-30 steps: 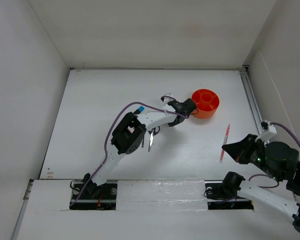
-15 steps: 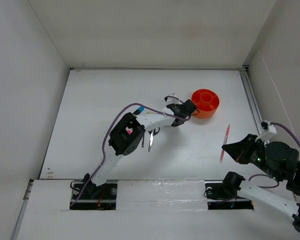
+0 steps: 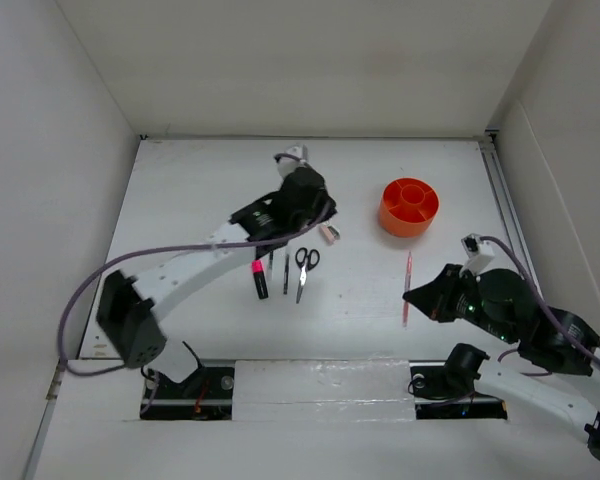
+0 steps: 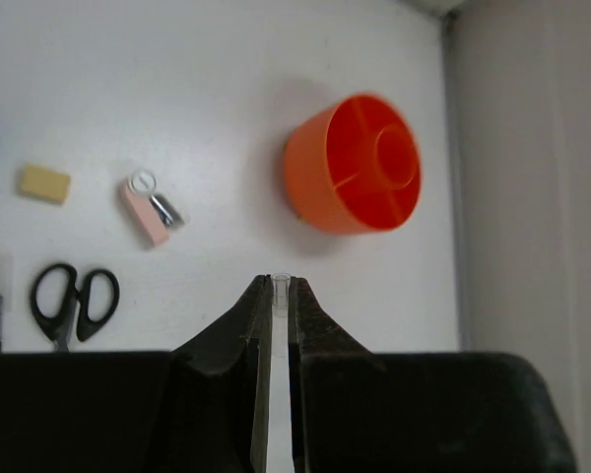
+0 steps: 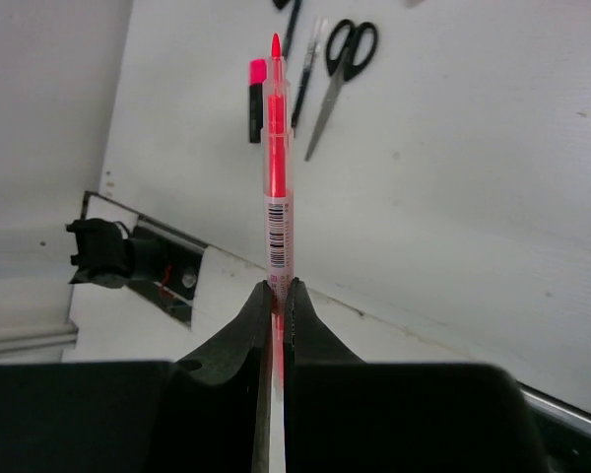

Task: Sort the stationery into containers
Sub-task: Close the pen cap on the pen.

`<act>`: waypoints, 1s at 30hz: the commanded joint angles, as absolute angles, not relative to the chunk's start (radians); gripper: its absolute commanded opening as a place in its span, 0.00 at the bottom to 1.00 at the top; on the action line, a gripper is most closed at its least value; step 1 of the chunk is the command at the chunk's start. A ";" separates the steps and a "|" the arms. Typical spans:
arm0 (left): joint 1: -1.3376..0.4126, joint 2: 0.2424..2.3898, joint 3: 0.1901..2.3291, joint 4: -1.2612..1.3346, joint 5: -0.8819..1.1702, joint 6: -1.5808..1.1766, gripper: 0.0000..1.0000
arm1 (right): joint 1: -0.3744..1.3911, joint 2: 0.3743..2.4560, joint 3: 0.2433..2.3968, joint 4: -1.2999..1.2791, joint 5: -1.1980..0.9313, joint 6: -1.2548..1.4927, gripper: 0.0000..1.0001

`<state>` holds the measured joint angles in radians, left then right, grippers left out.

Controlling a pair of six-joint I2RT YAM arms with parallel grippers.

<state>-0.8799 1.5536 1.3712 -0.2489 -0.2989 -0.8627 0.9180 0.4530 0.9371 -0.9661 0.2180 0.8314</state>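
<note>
Two arms have moved. The left gripper (image 4: 279, 288) has risen well above the table and is shut tight on a thin clear stick (image 4: 277, 414). The right gripper (image 5: 279, 288) pinches the pink pencil (image 5: 276, 168) and has carried it left, nearer the tub. Neither thing is in the tub yet.

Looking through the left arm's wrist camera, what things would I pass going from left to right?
cream eraser → pinkish-beige piece → thin clear pen, held at the bottom of the view → orange tub. The scissors overlap the eraser sideways, so they are left out.
</note>
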 commanded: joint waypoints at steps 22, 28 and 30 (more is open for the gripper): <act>-0.805 0.726 0.841 0.032 -0.235 -0.595 0.00 | 0.945 1.009 0.683 0.434 -0.453 0.785 0.00; -0.805 0.707 0.807 0.071 -0.244 -0.635 0.00 | 0.957 1.098 0.683 0.538 -0.477 0.785 0.00; -0.805 0.698 0.807 0.083 -0.244 -0.646 0.00 | 0.966 1.124 0.683 0.538 -0.468 0.795 0.00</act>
<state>-0.8093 0.7265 0.8124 0.0006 -0.2466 -0.6338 0.9501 1.1160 0.6827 0.4053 -0.4458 0.8074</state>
